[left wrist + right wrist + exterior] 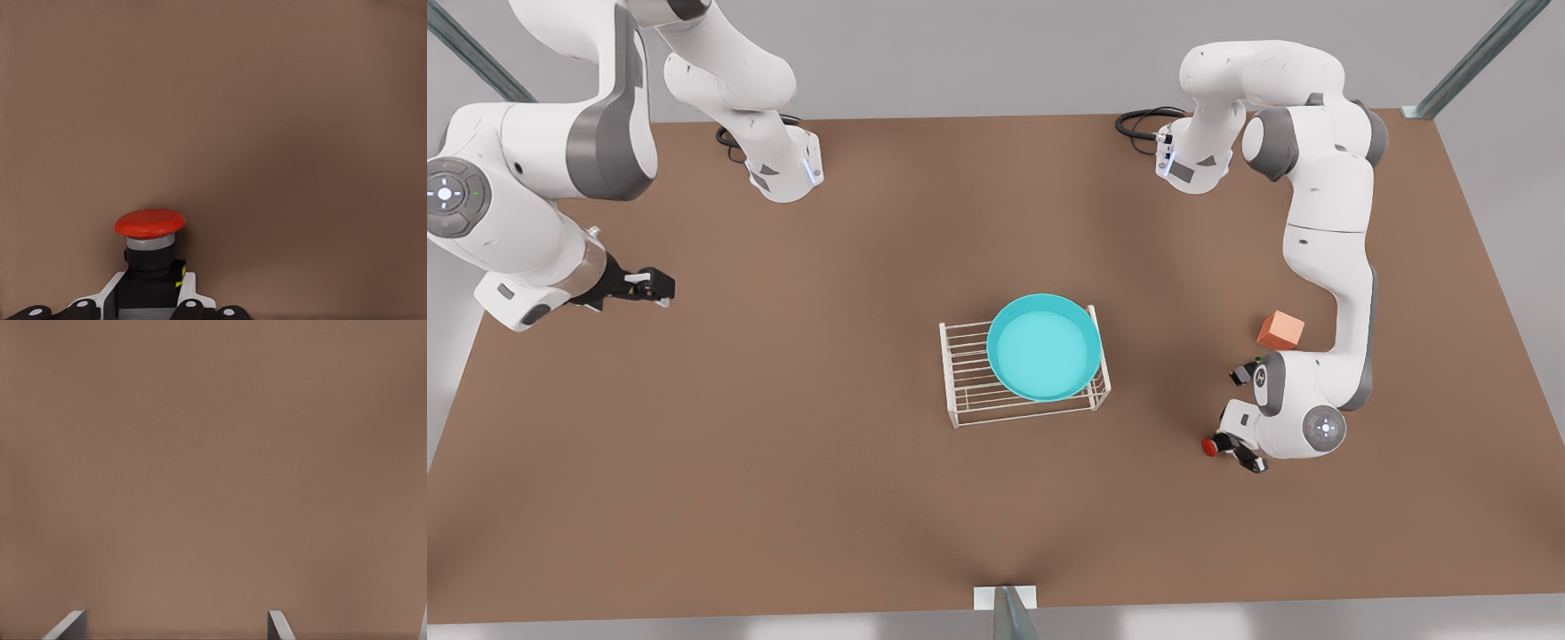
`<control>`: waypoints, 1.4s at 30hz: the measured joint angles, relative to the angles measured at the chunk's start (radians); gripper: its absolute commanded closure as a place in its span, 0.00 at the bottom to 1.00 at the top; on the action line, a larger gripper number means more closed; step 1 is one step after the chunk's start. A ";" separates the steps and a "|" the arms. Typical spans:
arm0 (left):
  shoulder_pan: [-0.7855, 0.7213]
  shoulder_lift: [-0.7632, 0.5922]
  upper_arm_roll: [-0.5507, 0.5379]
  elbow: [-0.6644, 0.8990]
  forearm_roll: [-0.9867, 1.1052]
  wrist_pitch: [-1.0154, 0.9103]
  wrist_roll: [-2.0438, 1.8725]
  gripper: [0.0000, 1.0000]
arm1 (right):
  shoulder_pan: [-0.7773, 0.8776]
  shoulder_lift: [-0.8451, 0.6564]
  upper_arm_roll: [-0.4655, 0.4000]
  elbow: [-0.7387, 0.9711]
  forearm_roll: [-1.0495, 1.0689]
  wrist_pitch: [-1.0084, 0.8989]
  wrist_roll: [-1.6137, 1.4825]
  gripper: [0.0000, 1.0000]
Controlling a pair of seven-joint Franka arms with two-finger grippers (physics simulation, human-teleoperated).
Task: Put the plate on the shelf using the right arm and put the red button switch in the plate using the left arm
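Brown tabletop: my left gripper (pixel 1234 452) seemingly pinches the red button switch (pixel 149 230), plate (pixel 1044 347) (already shelved) toward front view's left; right gripper (pixel 649 286) waits, fingers spread.

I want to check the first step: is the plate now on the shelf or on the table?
On the shelf. The plate rests on its wire bars, at the end toward the front view's right.

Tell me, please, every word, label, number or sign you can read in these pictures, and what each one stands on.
No text can be read.
Switch: a yellow mark on its black body, too small to read.
Arm bases at the table's far edge: small dark marks, unreadable.
Arm joints: round button pads with dots, no words.
Plate, shelf and cube: plain, no lettering.
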 measured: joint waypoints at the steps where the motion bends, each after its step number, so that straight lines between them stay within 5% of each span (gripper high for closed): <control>1: 0.000 -0.008 0.000 0.000 0.000 0.001 -0.003 0.61 | -0.001 0.000 -0.001 0.000 0.002 -0.001 -0.005 0.00; 13: -0.202 -0.477 0.008 -0.051 0.001 -0.273 -0.302 0.60 | -0.001 -0.002 -0.009 -0.002 0.007 -0.009 -0.049 0.00; 22: -0.540 -0.428 0.006 -0.119 0.007 -0.345 -0.720 0.59 | -0.001 -0.017 -0.010 -0.023 0.005 -0.009 -0.068 0.00; 27: -0.577 -0.372 0.003 -0.119 0.008 -0.285 -0.963 0.57 | -0.001 -0.016 -0.010 -0.023 0.005 -0.010 -0.075 0.00; 30: -0.592 -0.355 -0.002 -0.118 0.003 -0.255 -1.094 0.42 | -0.001 -0.016 -0.010 -0.023 0.005 -0.010 -0.078 0.00; 32: -0.598 -0.350 -0.003 -0.117 0.001 -0.237 -1.174 0.00 | -0.001 -0.016 -0.010 -0.023 0.005 -0.010 -0.080 0.00; 35: -0.581 -0.386 0.003 -0.095 -0.002 -0.247 -1.270 0.00 | -0.001 -0.016 -0.010 -0.023 0.005 -0.010 -0.082 0.00; 42: -0.464 -0.431 0.111 0.303 0.005 -0.641 -1.322 0.00 | -0.001 -0.019 -0.010 -0.022 0.005 -0.010 -0.087 0.00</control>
